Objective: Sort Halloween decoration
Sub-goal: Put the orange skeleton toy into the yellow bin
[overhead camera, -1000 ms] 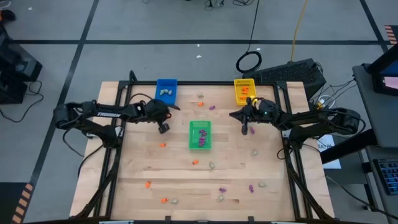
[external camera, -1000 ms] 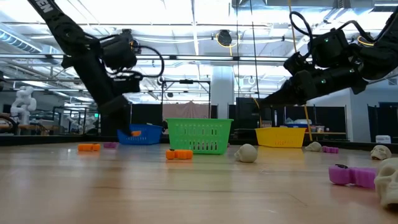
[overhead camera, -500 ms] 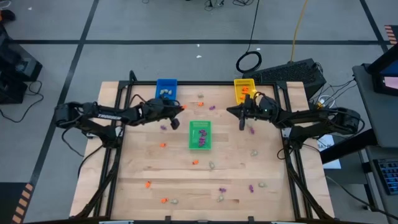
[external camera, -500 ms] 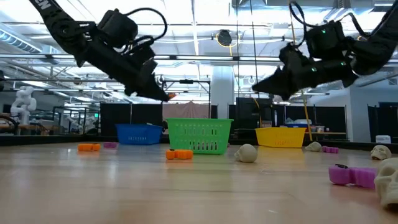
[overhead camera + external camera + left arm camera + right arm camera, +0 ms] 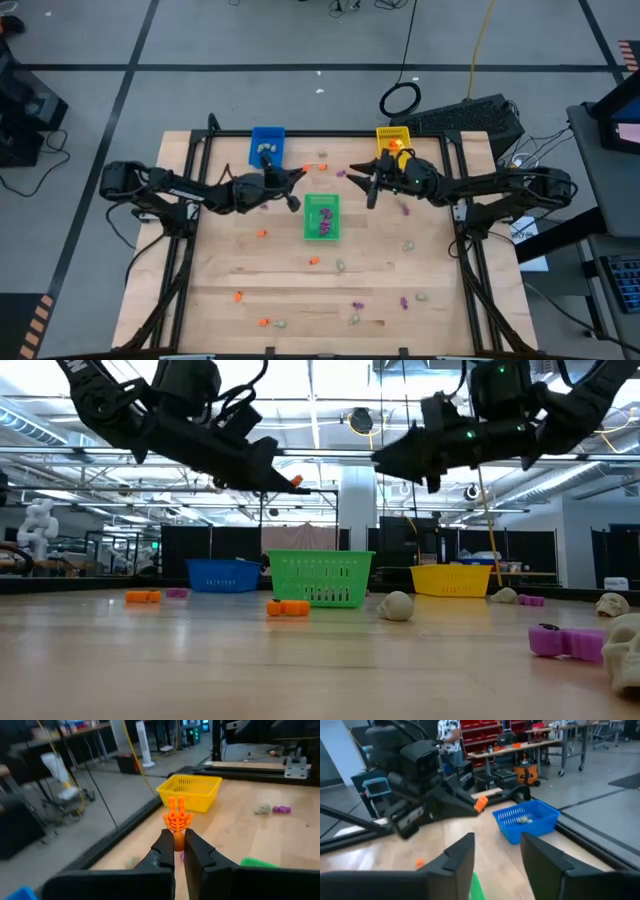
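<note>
My left gripper [image 5: 297, 176] hangs above the table between the blue tray [image 5: 267, 146] and the green tray [image 5: 321, 217], pointing level and shut on an orange hand-shaped trinket [image 5: 176, 820]. My right gripper [image 5: 362, 184] hovers open with nothing between its fingers, between the green tray and the yellow tray [image 5: 392, 143], facing the left gripper. Several orange, purple and pale trinkets lie loose on the table, among them a purple one [image 5: 405, 208] and an orange one [image 5: 260, 233]. My left gripper pinches the orange trinket's lower stem [image 5: 178, 839] between its two fingertips. The fingers point level, toward the table's right side. The splayed hand end [image 5: 176, 816] sticks out beyond the tips, and the trinket is lifted clear of the table [image 5: 296, 482].
The green tray holds purple trinkets [image 5: 325, 216], the blue tray pale ones [image 5: 266, 150], the yellow tray orange ones [image 5: 396, 146]. More loose trinkets lie toward the near edge [image 5: 353, 319]. A black frame [image 5: 200, 160] runs along the table's sides.
Both grippers have risen and moved toward the table's middle, toward each other. My left gripper has tipped from pointing down to level, carrying the orange trinket up clear of the table. My right gripper has opened.
</note>
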Available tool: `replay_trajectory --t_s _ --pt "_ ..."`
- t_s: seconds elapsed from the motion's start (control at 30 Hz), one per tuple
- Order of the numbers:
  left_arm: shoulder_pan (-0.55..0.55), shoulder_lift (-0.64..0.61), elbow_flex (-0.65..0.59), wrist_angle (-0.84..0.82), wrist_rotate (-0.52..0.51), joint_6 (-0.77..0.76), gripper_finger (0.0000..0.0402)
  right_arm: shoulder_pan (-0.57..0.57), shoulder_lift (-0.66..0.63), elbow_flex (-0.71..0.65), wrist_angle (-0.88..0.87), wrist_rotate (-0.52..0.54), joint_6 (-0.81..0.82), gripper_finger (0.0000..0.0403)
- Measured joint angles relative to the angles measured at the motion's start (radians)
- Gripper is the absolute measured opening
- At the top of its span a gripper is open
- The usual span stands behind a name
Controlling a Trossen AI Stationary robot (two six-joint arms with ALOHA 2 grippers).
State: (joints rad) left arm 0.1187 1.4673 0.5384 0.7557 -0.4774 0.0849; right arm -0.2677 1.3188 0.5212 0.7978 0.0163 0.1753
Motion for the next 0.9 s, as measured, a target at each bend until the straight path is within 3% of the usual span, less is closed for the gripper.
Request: replay_trajectory --t_s 0.17,0.3,0.6,0.9 --pt "-0.068 0.046 0.071 0.056 -0.124 0.14 0.0006 0.065 0.054 0.065 0.018 0.11 -0.003 0.0181" --pt "-0.101 0.083 0.124 0.1 -0.165 0.233 0.0006 0.098 0.104 0.101 0.063 0.151 -0.003 0.0187" --pt "-0.153 0.152 0.218 0.097 -0.177 0.339 0.0006 0.133 0.199 0.129 0.217 0.17 0.001 0.0181" --pt "-0.169 0.195 0.284 0.097 -0.159 0.349 0.0006 0.133 0.2 0.129 0.228 0.167 0.022 0.0174"
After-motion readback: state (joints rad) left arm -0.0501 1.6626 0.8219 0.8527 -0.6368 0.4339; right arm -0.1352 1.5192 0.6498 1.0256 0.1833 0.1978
